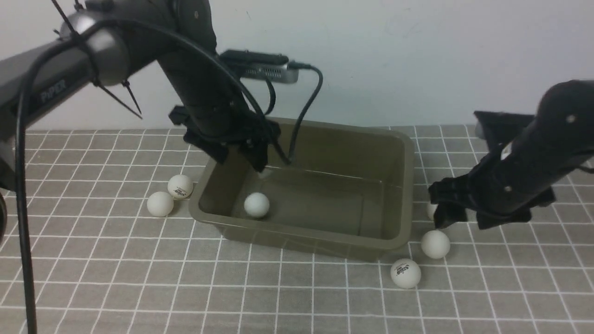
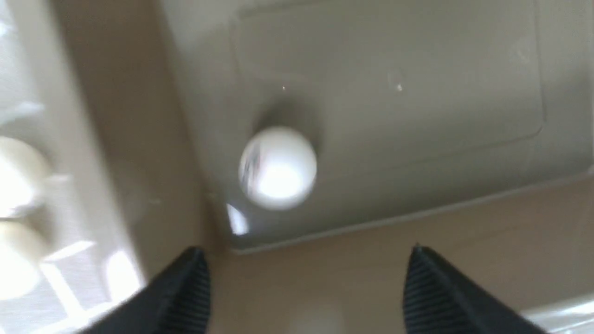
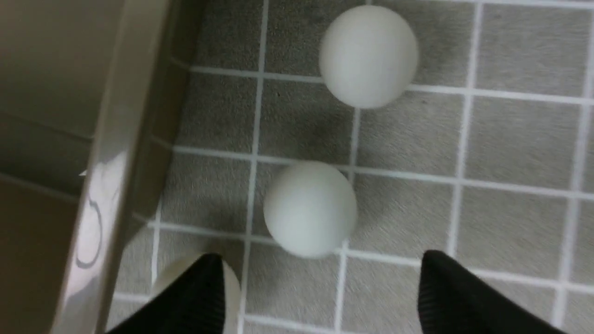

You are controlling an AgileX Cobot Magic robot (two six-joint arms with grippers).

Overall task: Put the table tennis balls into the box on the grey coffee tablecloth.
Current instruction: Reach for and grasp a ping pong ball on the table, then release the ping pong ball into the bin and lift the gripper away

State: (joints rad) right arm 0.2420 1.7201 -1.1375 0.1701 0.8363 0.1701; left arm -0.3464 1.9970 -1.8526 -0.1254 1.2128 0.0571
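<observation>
Lying below left pincer: ball

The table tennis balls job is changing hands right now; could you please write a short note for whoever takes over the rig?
Left gripper: open and empty, above the near left part of the box.
Right gripper: open and empty, low over the grey coffee tablecloth, right of the box.
Done: one ball lies in the box.
To do: five balls on the cloth. Left pair beside the box's left end. Right trio near its right end, the third half hidden behind the right gripper.
</observation>
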